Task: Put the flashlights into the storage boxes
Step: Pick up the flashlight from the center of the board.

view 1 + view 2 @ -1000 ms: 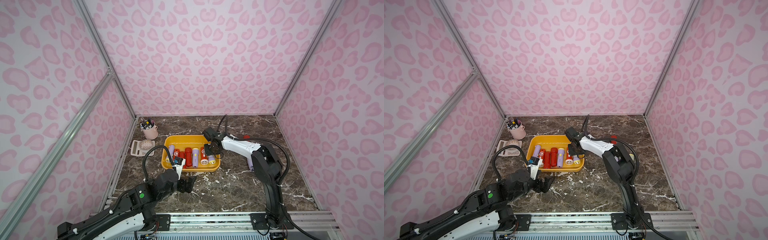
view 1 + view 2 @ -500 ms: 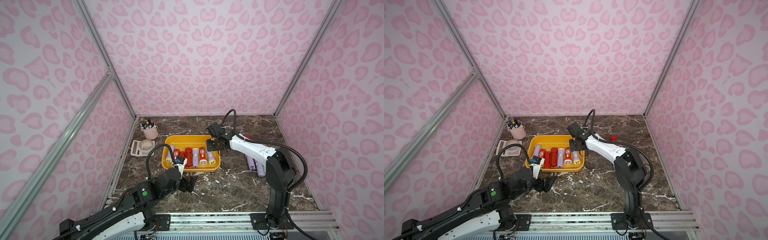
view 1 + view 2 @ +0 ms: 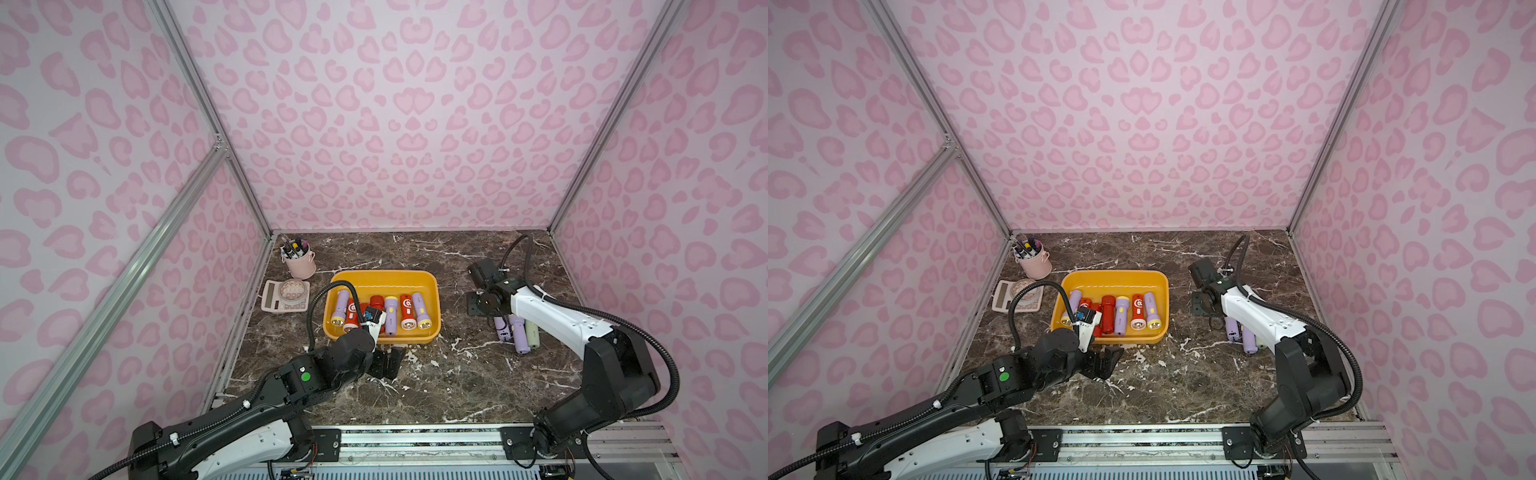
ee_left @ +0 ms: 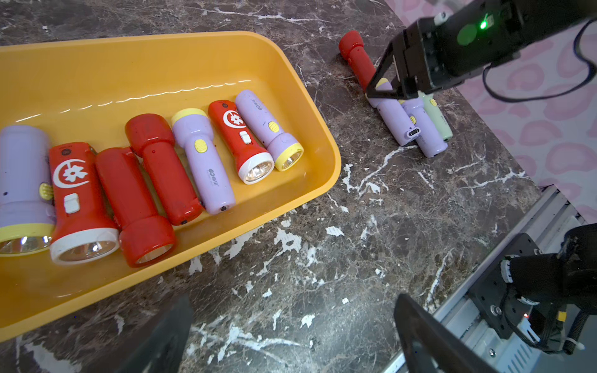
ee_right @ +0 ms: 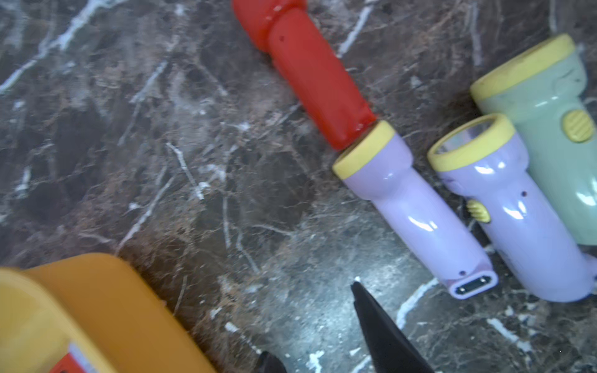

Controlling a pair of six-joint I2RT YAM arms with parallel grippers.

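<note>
The yellow storage box [image 3: 382,277] [image 3: 1115,276] [image 4: 161,58] sits mid-table and holds several red and lilac flashlights [image 3: 388,316] lying side by side. To its right, loose on the marble, lie a red flashlight [image 5: 310,74] [image 4: 357,56], two lilac ones [image 5: 413,213] [image 5: 517,219] [image 3: 519,336] and a pale green one [image 5: 555,135] [image 3: 532,334]. My right gripper [image 3: 476,305] [image 3: 1200,305] [image 5: 311,319] hovers open and empty beside this group, on the box's side. In front of the box, my left gripper [image 3: 388,361] [image 3: 1106,361] [image 4: 292,303] is wide open over bare marble.
A pink pen cup [image 3: 299,262] stands at the back left, with a beige calculator [image 3: 284,296] in front of it. Pink patterned walls close in three sides. A metal rail [image 3: 415,440] runs along the front edge.
My right gripper has left the box's right end and swung right to the loose flashlights, jaws slightly wider. The left arm has barely shifted.
</note>
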